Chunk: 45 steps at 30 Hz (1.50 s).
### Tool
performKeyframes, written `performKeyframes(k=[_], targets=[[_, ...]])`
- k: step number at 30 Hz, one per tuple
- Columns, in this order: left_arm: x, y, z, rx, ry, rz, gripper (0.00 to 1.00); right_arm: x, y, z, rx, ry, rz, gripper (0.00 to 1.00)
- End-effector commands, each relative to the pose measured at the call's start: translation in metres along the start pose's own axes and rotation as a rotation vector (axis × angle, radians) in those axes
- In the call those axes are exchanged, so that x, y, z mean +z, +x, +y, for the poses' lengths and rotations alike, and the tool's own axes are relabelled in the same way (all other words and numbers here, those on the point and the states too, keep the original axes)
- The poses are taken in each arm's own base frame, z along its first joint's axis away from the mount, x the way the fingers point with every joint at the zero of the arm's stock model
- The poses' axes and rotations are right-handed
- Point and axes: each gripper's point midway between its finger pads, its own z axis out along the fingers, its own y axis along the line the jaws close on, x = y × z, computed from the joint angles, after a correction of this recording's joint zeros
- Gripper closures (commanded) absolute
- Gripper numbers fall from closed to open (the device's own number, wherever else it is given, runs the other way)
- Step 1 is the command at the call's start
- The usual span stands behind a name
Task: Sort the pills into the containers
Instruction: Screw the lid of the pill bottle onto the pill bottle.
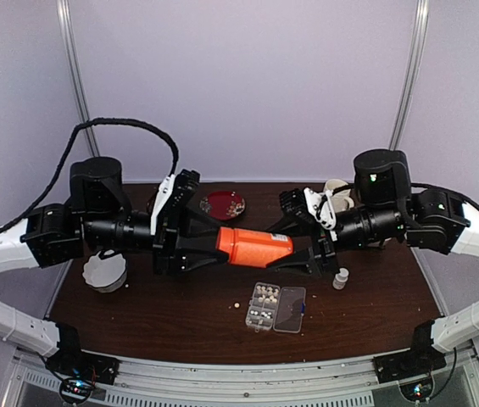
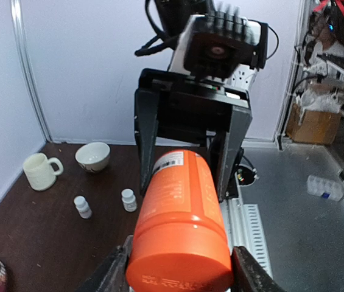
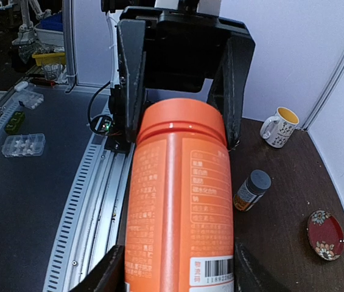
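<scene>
Organiser box [image 1: 291,310] open, pills [image 1: 264,295] in its compartments [image 1: 258,316]; left fingers [image 2: 249,272] and right fingers [image 3: 106,275] clamp orange bottle [image 1: 254,247]

Soft, even light falls from above, and shadows lie faint on the dark brown wooden tabletop [image 1: 180,314]. A mild sheen streaks the glossy orange plastic bottle [image 3: 178,201], slightly blurred up close. The tiny whitish pills [image 1: 264,295] look grainy; the wrist views bow at their edges.

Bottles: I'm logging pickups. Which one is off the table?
The large orange bottle, held sideways by the left gripper and the right gripper; the small white bottles stand on the table.
</scene>
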Motion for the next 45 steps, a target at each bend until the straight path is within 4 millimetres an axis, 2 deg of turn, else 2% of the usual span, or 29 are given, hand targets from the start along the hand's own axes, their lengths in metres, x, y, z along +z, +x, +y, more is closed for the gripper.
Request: performKeyframes(k=[1,6,9,11,14,17,24,25,28,34,35,36,37,38,39,42,45], targets=[[0.006,-0.032,-0.009,0.502,0.061,-0.039,0.86,-0.003,-0.032,0.01,0.095,-0.091,-0.132,1.0],[0.007,-0.036,-0.016,0.759,0.106,-0.055,0.86,-0.006,-0.037,0.011,0.181,-0.106,-0.187,1.0],[-0.001,-0.02,-0.043,0.993,0.265,-0.086,0.87,-0.008,-0.042,0.013,0.234,-0.137,-0.219,1.0],[-0.005,-0.01,-0.049,1.152,0.304,-0.106,0.89,-0.011,-0.046,0.016,0.265,-0.162,-0.239,1.0],[-0.003,-0.005,-0.043,1.274,0.28,-0.08,0.89,-0.014,-0.049,0.017,0.31,-0.174,-0.262,1.0],[0.003,0.019,-0.035,1.519,0.246,0.026,0.87,-0.015,-0.047,0.016,0.355,-0.18,-0.259,1.0],[0.01,0.042,-0.005,1.935,0.148,0.268,0.84,-0.009,-0.025,0.016,0.431,-0.21,-0.202,1.0],[0.011,0.051,0.002,2.009,0.14,0.315,0.84,-0.007,-0.023,0.015,0.442,-0.217,-0.193,1.0],[0.018,0.064,0.023,2.228,0.032,0.407,0.75,-0.006,-0.019,0.016,0.451,-0.241,-0.181,1.0],[0.021,0.076,0.036,2.324,0.017,0.497,0.69,-0.005,-0.016,0.014,0.458,-0.25,-0.166,1.0],[0.022,0.076,0.036,2.317,0.009,0.501,0.65,-0.005,-0.016,0.013,0.46,-0.25,-0.164,1.0],[0.023,0.074,0.035,2.291,0.0,0.481,0.57,-0.005,-0.016,0.013,0.461,-0.251,-0.164,1.0],[0.024,0.071,0.032,2.266,-0.019,0.454,0.39,-0.006,-0.015,0.012,0.461,-0.249,-0.163,1.0],[0.025,0.066,0.031,2.228,-0.053,0.423,0.1,-0.007,-0.015,0.011,0.462,-0.243,-0.162,1.0],[0.025,0.058,0.028,2.18,-0.095,0.382,0.03,-0.008,-0.013,0.009,0.464,-0.232,-0.157,1.0],[0.02,0.028,0.022,1.945,-0.216,0.257,0.02,-0.01,-0.004,0.003,0.451,-0.183,-0.111,1.0],[0.008,0.018,0.02,1.733,-0.251,0.222,0.02,-0.014,0.008,0.001,0.419,-0.149,-0.052,1.0]])
